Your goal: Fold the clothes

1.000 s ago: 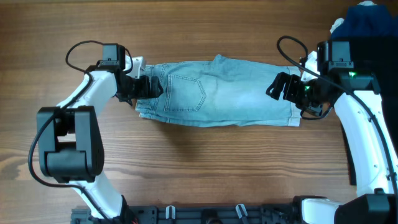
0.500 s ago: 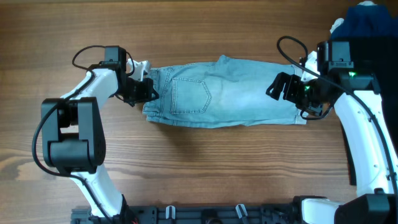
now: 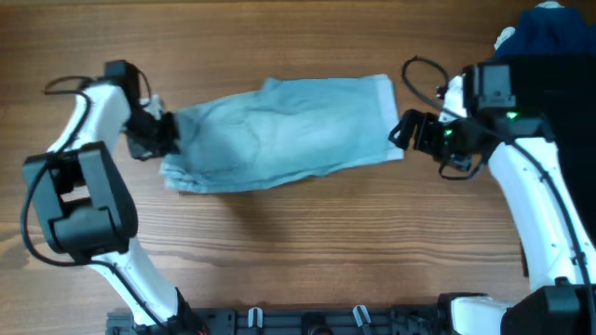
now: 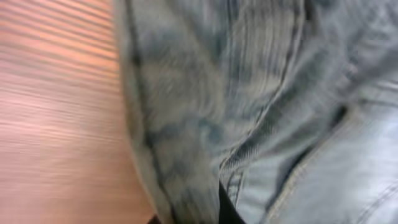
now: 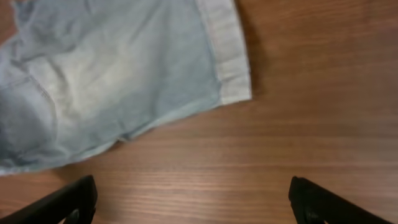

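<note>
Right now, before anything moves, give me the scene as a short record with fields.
shorts: light-blue denim, spread slantwise across the table, left end nearer the robot
left fingers: closed on the shorts' left end; blurred denim fills most of that wrist camera
right fingers: open, nothing between them, beside the pale hem
table: wood
far right corner: dark blue cloth

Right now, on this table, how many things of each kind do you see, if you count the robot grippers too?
Denim shorts: 1
Grippers: 2, the left gripper and the right gripper
Dark blue bundle at the far right corner: 1
Total: 4
</note>
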Controlling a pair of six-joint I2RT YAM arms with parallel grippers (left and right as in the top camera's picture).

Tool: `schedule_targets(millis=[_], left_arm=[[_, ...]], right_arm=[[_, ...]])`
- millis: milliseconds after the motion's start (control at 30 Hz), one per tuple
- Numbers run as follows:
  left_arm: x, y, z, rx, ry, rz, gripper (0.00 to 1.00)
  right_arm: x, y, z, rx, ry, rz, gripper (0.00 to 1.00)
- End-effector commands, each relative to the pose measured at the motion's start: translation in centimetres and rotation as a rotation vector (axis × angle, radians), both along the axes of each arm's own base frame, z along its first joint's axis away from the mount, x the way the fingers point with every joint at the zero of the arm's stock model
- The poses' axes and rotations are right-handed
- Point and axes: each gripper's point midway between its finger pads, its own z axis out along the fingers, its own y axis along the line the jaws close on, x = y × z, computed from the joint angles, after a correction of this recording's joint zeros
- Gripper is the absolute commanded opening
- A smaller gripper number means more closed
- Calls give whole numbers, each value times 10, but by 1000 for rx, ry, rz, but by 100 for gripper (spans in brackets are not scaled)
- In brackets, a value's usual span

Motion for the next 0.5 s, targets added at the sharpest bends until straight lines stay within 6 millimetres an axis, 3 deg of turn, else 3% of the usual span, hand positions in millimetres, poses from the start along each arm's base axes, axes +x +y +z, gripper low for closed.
schedule_targets(millis=[0, 67, 200, 300, 367, 467], left_arm=[[26, 20, 42, 108, -51, 19, 4], [32, 16, 62, 118, -68, 3, 4], [43, -1, 90, 136, -133, -50, 4], [48, -7, 105, 216, -166, -92, 4], [49, -15, 112, 239, -179, -118, 4], [52, -32, 124, 236, -203, -148, 4]], right_arm=[[2, 13, -32, 5, 12, -2, 99], [13, 22, -42, 10, -46, 24, 87], [39, 45, -51, 60, -135, 72, 41], [58, 60, -59, 91, -187, 105, 17], [66, 69, -75, 98, -183, 108, 10], [72, 75, -105, 98, -146, 110, 8]])
